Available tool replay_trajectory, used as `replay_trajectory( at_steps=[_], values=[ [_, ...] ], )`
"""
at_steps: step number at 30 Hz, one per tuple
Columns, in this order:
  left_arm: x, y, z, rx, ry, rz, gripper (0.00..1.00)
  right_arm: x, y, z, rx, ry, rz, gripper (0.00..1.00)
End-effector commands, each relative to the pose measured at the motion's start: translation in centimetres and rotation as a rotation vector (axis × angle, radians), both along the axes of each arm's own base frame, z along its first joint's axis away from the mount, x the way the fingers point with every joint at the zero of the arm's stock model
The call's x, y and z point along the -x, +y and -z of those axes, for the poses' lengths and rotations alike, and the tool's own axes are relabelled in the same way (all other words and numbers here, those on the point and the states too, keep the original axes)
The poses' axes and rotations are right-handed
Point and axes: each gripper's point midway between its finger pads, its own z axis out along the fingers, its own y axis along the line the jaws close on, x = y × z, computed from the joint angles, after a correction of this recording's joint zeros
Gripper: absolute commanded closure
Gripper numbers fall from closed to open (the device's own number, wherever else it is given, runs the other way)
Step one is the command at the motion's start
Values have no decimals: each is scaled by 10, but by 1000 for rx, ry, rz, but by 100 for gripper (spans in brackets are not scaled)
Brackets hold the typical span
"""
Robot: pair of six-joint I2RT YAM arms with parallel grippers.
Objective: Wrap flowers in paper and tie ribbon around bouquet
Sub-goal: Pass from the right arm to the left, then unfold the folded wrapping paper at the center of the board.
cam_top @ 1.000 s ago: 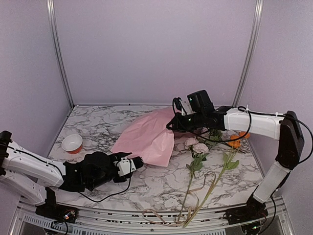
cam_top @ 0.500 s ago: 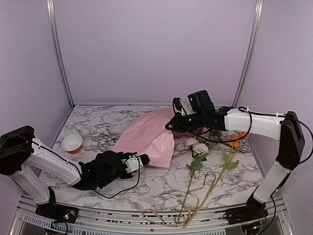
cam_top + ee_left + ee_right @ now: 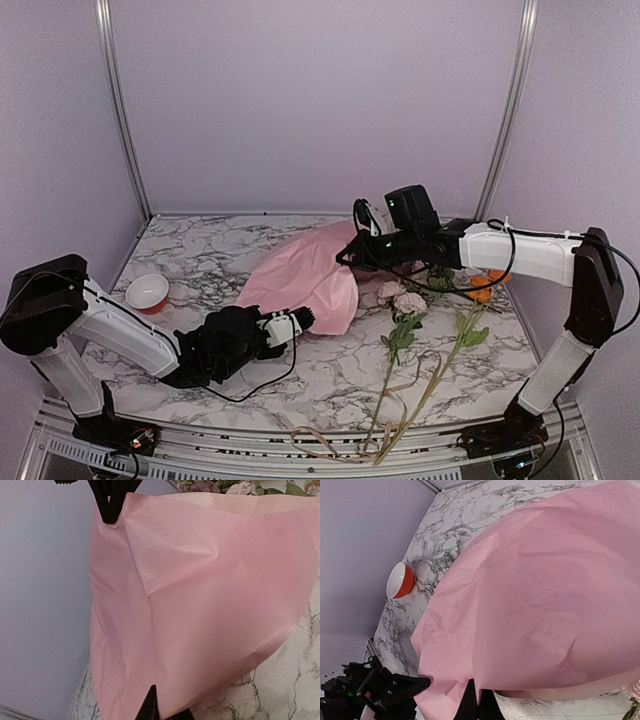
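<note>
The pale pink paper lies bunched in the middle of the marble table. My left gripper is shut on its near corner; in the left wrist view the paper fills the frame and its edge is pinched at the left gripper. My right gripper is shut on the paper's right edge, seen at the right gripper with the paper ballooning above. The flowers lie right of the paper, with an orange bloom further right. The ribbon loops by the front edge.
A white bowl with an orange outside stands at the left of the table, also seen as the bowl. The flower stems run toward the front edge. Purple walls close in the back and both sides.
The left arm has reached right to the paper's near corner and its jaws have closed on it. The paper's near edge has puffed up a little. The right arm has held still.
</note>
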Motion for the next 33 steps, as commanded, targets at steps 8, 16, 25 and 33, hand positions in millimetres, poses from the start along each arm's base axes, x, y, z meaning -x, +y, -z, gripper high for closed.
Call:
replay_trajectory(
  at_steps=[8,16,25,33],
  values=[
    [10,-12,-53,317,86,55,100,-1,-4,-3,48,-55,-23,88],
    [3,-3,-58,553,251,-29,100,26,-11,10,134,-100,-207,21],
    [-34,38,-76,976,353,-293,100,60,-16,15,-24,-68,-274,12],
    [-37,71,-86,1207,345,-389,100,44,-25,40,63,-50,-184,16]
  ],
)
